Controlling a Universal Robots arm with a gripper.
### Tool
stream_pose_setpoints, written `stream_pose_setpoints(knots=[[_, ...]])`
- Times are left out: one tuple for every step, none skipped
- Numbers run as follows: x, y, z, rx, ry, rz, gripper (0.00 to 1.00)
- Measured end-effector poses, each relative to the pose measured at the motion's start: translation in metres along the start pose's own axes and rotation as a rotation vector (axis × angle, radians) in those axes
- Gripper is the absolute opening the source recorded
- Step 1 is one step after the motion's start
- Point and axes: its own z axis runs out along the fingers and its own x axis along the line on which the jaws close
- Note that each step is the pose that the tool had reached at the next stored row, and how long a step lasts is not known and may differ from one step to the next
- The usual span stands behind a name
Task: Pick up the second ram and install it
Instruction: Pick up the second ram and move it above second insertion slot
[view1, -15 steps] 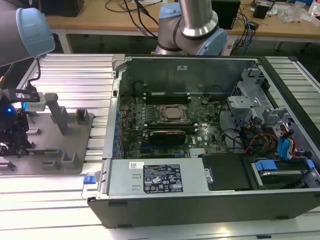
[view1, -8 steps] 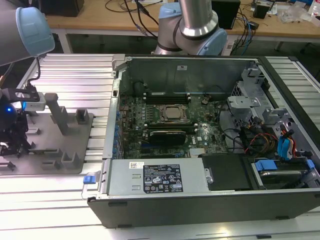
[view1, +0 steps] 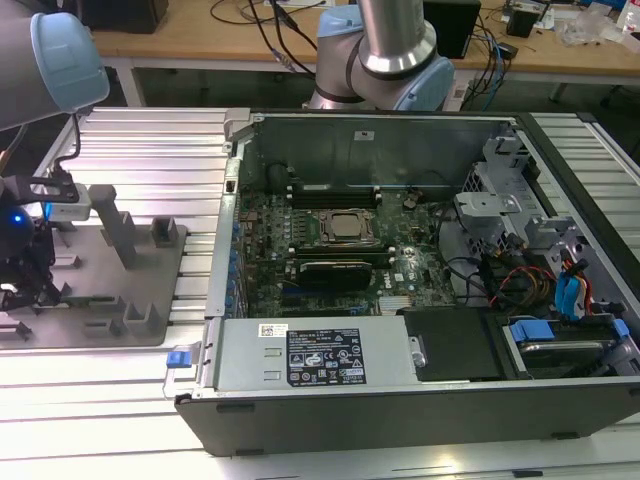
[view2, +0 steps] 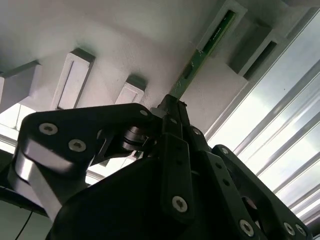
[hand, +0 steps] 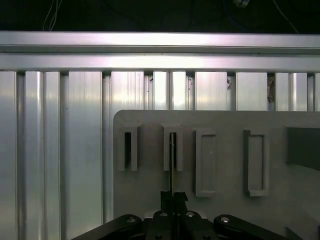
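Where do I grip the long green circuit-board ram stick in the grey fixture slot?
Pinch the green ram stick across its flat faces at the free end, approaching along its length; the far end sits in the grey slotted block. The gripper is shut there.

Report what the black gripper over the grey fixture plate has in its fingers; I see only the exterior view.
Observer: In the second wrist view the black gripper is shut on one end of a long, flat green circuit-board stick.
Operator: Give me the stick's other end.
Observer: It sits in the slot of a grey plastic fixture block; in the first wrist view the stick runs edge-on from the gripper straight into that slot.
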Motion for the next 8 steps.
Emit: stream_pose_setpoints(knots=[[0.0,0.0001,0.0002,-0.0003,0.0003,0.001,0.09],[0.0,0.0,0.0003,-0.0002,0.0002,0.001,0.09],[0.0,0.0,0.0004,0.0,0.0,0.001,0.09],[0.0,0.0,0.0004,0.0,0.0,0.001,0.09],[0.0,0.0,-0.0002,0.0002,-0.0001,0.001,0.09],[0.0,0.0,-0.0017,0.0001,-0.0001,0.001,0.09],[-0.0001,0.0,-0.003,0.0001,0.0,0.001,0.09],[-0.0001,0.0,-0.0043,0.0,0.0,0.001,0.09]])
